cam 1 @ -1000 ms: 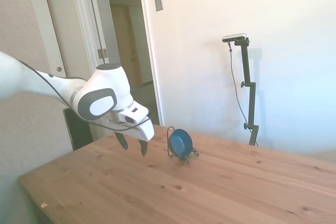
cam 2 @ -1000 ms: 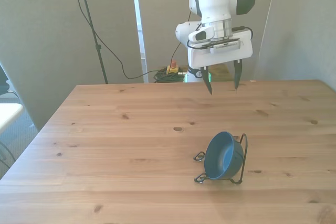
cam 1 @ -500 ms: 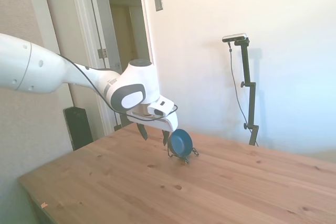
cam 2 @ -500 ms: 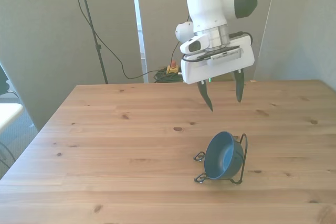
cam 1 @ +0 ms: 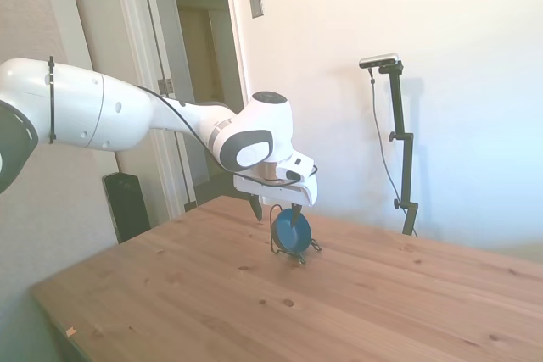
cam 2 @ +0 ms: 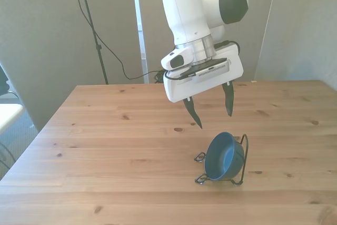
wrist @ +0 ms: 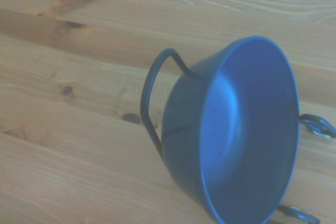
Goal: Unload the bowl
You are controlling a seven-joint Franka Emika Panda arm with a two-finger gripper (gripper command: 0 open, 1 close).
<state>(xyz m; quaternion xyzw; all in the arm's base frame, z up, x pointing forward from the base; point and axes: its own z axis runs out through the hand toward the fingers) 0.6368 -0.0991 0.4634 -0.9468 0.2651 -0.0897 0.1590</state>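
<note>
The gripper (cam 2: pixel 211 112) hangs in the air with its two dark fingers spread apart and nothing between them, above the bowl (cam 2: pixel 224 156) and a little behind it in the front view, clear of both bowl and table. The dark teal-blue bowl stands on edge in the thin black wire rack (cam 2: pixel 239 163), its hollow turned toward the front view's left and up toward the wrist camera, and it holds nothing (wrist: pixel 247 129). Rack and bowl sit on the wooden table (cam 2: pixel 116 151), toward the front view's right, with bare boards all round them.
</note>
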